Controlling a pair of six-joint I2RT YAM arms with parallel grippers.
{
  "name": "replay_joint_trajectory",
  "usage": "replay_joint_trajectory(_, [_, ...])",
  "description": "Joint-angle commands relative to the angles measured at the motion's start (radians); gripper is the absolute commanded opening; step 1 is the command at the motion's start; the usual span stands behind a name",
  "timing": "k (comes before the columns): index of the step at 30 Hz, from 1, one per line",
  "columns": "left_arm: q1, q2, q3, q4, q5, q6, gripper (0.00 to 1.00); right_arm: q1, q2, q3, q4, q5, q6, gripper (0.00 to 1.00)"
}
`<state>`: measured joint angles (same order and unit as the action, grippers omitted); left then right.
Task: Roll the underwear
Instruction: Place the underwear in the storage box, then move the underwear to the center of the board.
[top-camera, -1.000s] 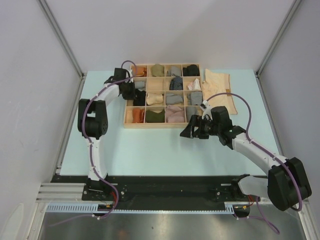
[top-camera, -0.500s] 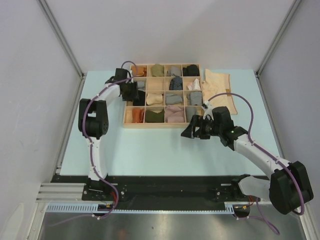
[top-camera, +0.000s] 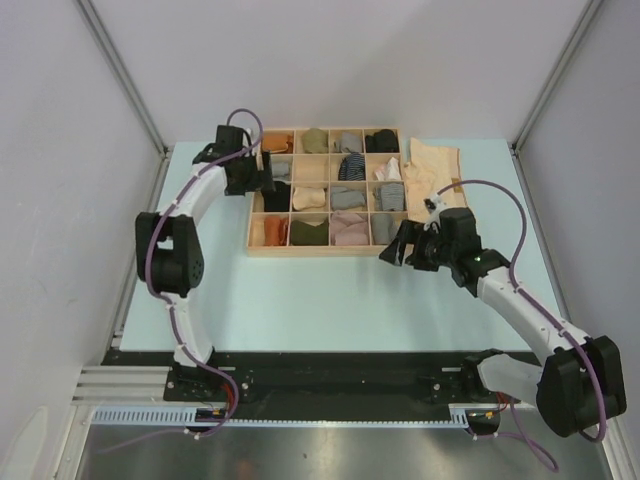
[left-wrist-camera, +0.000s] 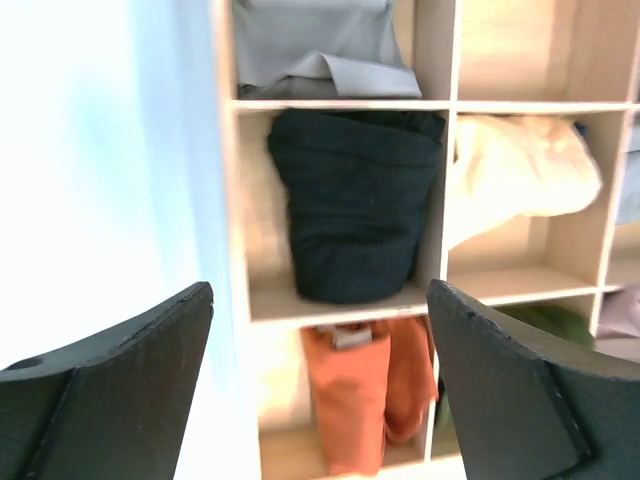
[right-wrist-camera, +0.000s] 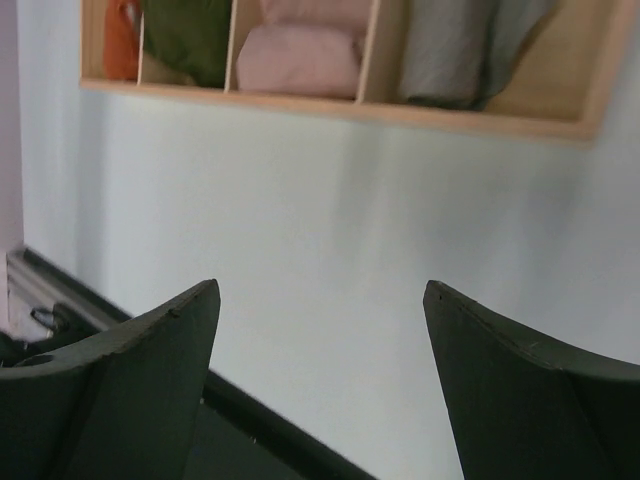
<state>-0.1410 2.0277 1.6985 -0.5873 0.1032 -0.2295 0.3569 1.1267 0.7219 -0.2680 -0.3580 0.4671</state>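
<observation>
The black underwear (left-wrist-camera: 355, 215) lies rolled in a left-column compartment of the wooden organizer (top-camera: 262, 248). The rust-orange underwear (left-wrist-camera: 365, 400) sits in the compartment just nearer. My left gripper (left-wrist-camera: 320, 290) hangs open above these two, holding nothing; in the top view it (top-camera: 266, 182) is at the organizer's left edge. The pale cream underwear (top-camera: 437, 170) lies flat on the table right of the organizer. My right gripper (top-camera: 394, 254) is open and empty over bare table in front of the organizer's right corner; its fingers (right-wrist-camera: 150, 370) frame only tabletop.
The organizer's other cells hold grey (left-wrist-camera: 320, 55), cream (left-wrist-camera: 520, 175), pink (right-wrist-camera: 300, 55), olive (right-wrist-camera: 190, 35) and striped (top-camera: 352, 166) bundles. White walls stand close on both sides. A black rail (top-camera: 330, 365) runs along the table's near edge.
My left gripper has opened and risen above the black underwear in its compartment. The right gripper has shifted a little right and away.
</observation>
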Motion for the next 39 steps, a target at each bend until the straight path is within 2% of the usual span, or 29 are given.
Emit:
replay_joint_trajectory(1, [0.011, -0.203, -0.074, 0.003, -0.054, -0.010, 0.93, -0.079, 0.025, 0.097, -0.008, 0.123, -0.030, 0.88])
replay_joint_trajectory(3, [-0.005, -0.251, -0.133, 0.038, -0.062, -0.019, 0.93, -0.131, 0.060, 0.126, 0.004, 0.166, -0.031, 0.87])
replay_joint_trajectory(9, [-0.126, -0.391, -0.253, 0.127, -0.059, -0.042, 0.93, -0.272, 0.254, 0.180, 0.121, 0.149, -0.004, 0.85])
replay_joint_trajectory(14, [-0.242, -0.464, -0.356, 0.196, -0.010, -0.083, 0.93, -0.294, 0.399, 0.232, 0.226, 0.180, 0.013, 0.81])
replay_joint_trajectory(22, [-0.282, -0.555, -0.522, 0.244, 0.041, -0.117, 0.93, -0.294, 0.629, 0.298, 0.346, 0.263, 0.019, 0.72])
replay_joint_trajectory(28, [-0.282, -0.583, -0.553, 0.242, 0.027, -0.116, 0.93, -0.297, 0.683, 0.329, 0.358, 0.300, -0.008, 0.67])
replay_joint_trajectory(32, [-0.282, -0.577, -0.550, 0.233, 0.032, -0.114, 0.93, -0.297, 0.723, 0.362, 0.325, 0.297, -0.027, 0.60])
replay_joint_trajectory(39, [-0.342, -0.563, -0.522, 0.251, 0.001, -0.106, 0.93, -0.308, 0.703, 0.363, 0.274, 0.318, -0.021, 0.60])
